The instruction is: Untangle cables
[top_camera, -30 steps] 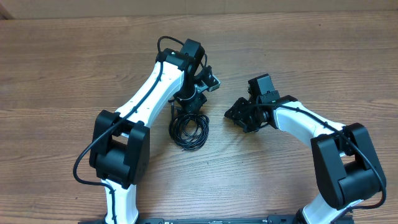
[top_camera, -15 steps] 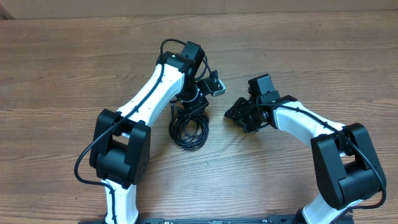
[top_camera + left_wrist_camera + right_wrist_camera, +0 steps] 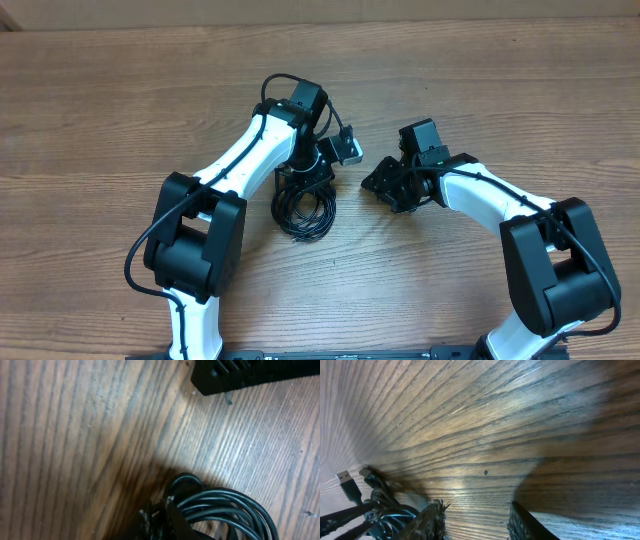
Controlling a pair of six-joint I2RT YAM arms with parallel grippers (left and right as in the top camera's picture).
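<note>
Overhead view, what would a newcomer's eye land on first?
The tight coil of black cables lies mid-table on the wooden table, with the left gripper pressed down at its upper edge. Just to the coil's right, the right gripper sits low over the wood with its jaws open and nothing between them.

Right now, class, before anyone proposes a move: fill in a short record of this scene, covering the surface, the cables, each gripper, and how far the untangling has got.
Surface: wooden table
Cables: the cables, black, bunched in one coil between the arms
Plug: a USB plug sticks out of the bunch
Left gripper: left gripper down at the coil's far edge; shut
Right gripper: right gripper open, bare table between its fingers, beside the coil
Progress: not yet untangled
</note>
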